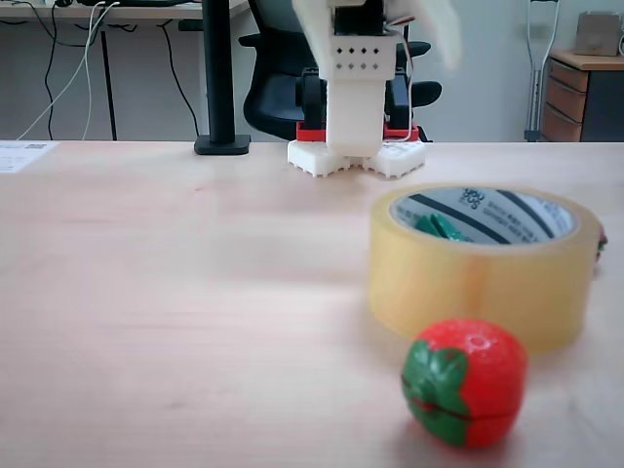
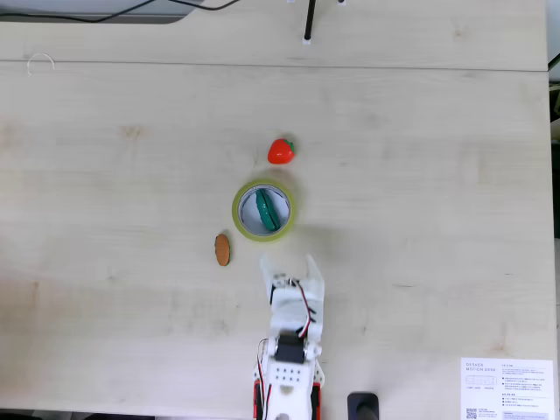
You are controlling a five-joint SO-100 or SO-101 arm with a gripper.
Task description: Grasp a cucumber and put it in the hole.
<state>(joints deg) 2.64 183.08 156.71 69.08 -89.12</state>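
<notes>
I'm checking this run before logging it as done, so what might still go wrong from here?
The cucumber already lies inside the tape roll, so the main risk is disturbing it. The open gripper is raised well above the table, back from the roll's rim; a careless retreat may nudge the roll and drag it off the cucumber. A wide swing might also knock the strawberry or the brown piece beside the roll.

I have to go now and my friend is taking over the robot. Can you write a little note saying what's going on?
Gripper: open, empty, raised and back from the tape roll.
Cucumber: lying inside the hole.
Strawberry beyond the roll, a small brown piece beside it; both untouched.
Done: cucumber is in the hole.
Left: nothing, just park the arm.
</notes>
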